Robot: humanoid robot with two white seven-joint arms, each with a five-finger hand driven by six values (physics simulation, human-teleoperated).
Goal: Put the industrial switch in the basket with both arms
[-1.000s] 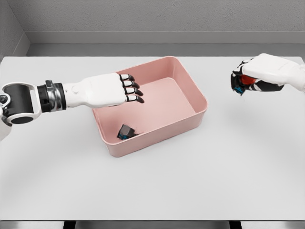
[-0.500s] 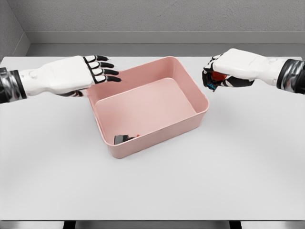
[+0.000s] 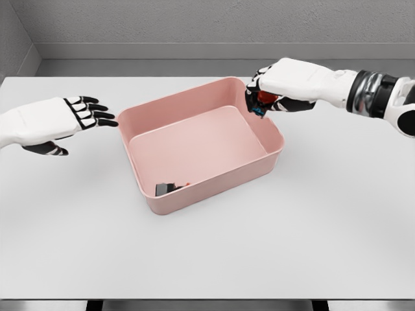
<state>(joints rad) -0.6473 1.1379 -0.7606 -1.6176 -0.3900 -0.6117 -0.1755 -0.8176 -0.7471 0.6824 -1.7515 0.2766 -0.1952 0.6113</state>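
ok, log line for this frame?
right hand: holding switch over basket rim | left hand: open, outside basket | one switch already inside

Left hand point(image 3: 61, 120): centre-left of frame, arm entering from left edge, palm down, fingers extended and spread, holding nothing. Right hand point(image 3: 275, 87): upper right of centre, arm entering from right edge, fingers curled tight in grasp.

Setting: the room and its furniture.
We see a white tabletop point(image 3: 207, 259) before a grey textured wall point(image 3: 207, 19), evenly lit.
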